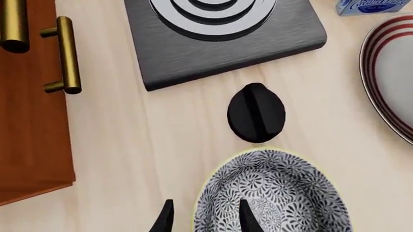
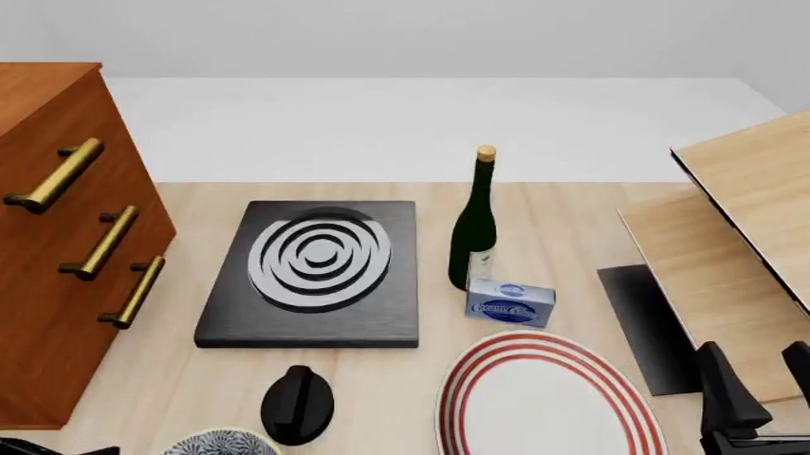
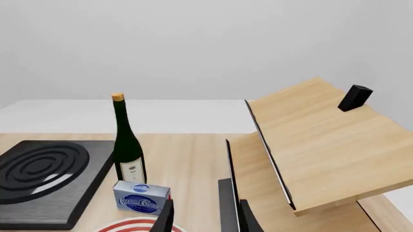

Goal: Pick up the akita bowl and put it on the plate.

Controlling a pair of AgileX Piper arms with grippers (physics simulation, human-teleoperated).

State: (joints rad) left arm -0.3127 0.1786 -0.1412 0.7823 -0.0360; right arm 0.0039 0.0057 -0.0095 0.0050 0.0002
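Note:
The akita bowl [image 1: 277,193], white with a dense dark leaf speckle, sits on the table at the near left; only its far rim [image 2: 222,442] shows in the front view. My left gripper [image 1: 206,220] is open and straddles the bowl's rim, one finger inside and one outside. The plate [image 2: 471,389], white with red rings, lies at the near middle-right, and its edge [image 1: 387,72] also shows in the left wrist view. My right gripper [image 2: 757,368] stands open and empty to the right of the plate.
A black knob [image 2: 298,405] lies just beyond the bowl. Behind it is a black stove [image 2: 317,270]. A dark bottle [image 2: 475,227] and a blue box [image 2: 509,303] stand behind the plate. A wooden cabinet with brass handles [image 2: 64,256] is at the left, and tilted wooden boards [image 2: 746,237] are at the right.

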